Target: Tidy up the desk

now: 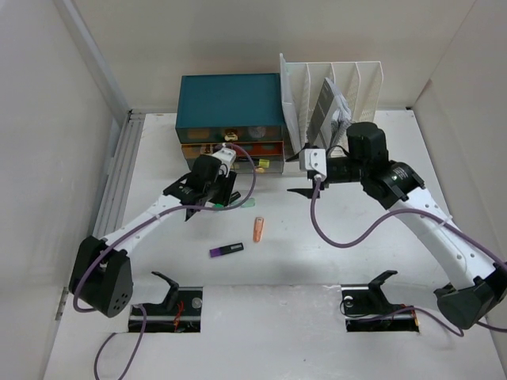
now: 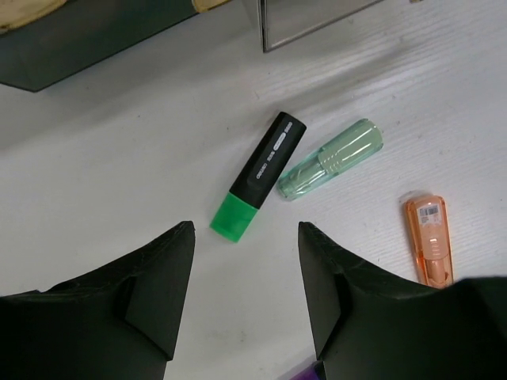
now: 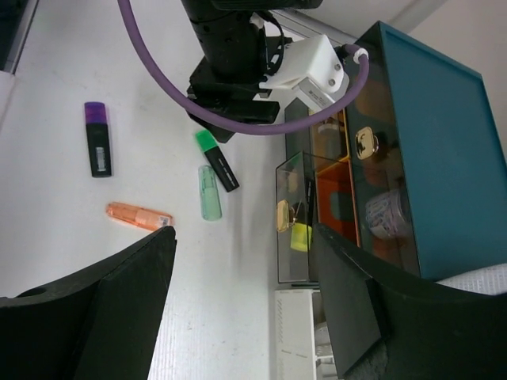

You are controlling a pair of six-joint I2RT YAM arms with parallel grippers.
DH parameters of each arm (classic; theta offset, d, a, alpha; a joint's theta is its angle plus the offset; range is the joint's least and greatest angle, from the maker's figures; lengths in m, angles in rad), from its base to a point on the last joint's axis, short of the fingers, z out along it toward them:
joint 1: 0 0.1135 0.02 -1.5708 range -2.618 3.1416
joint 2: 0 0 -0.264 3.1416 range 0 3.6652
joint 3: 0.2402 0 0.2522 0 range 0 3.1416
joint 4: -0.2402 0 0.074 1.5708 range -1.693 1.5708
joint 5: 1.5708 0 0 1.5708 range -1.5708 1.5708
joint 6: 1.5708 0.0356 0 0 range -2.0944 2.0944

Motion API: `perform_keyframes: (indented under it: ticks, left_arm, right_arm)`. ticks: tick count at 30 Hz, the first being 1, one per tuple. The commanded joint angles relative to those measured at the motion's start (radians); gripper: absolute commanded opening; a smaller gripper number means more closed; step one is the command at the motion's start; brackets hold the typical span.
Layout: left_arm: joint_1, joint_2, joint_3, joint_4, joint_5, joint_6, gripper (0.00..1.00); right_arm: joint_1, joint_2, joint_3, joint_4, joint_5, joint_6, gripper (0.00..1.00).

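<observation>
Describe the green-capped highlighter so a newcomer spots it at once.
Start at the teal drawer box at the back of the desk. Just in front of it, ahead of the left pincer, lies the green-capped highlighter. Unlike the pale translucent green marker beside it, its barrel is black.

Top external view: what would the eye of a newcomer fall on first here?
The teal drawer box stands at the far side of the desk, a white file rack to its right. Loose pens lie in the middle: a green highlighter just before the half-open left hand, an orange marker and a purple highlighter nearer.
</observation>
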State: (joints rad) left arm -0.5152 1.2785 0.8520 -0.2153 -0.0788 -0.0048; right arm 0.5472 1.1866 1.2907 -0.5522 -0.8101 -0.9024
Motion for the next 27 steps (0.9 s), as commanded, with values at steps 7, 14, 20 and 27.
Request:
perform_keyframes:
  ticks: [7,14,20,27]
  left_arm:
    - [0.026,0.107,0.053,0.025,0.077,0.045,0.52]
    - [0.037,0.159,0.053,0.025,0.091,0.055,0.52]
    - [0.037,0.271,0.087,0.001,0.067,0.065,0.50]
    - [0.046,0.321,0.087,-0.010,0.057,0.065,0.47]
  right_arm:
    - [-0.059,-0.041,-0.016,0.043,-0.136,-0.007,0.75]
    - [-0.088,-0.050,-0.016,0.032,-0.172,-0.007,0.75]
    - [-0.089,-0.050,-0.016,0.032,-0.192,-0.007,0.75]
    - [-0.098,-0.059,-0.025,0.032,-0.201,-0.007,0.75]
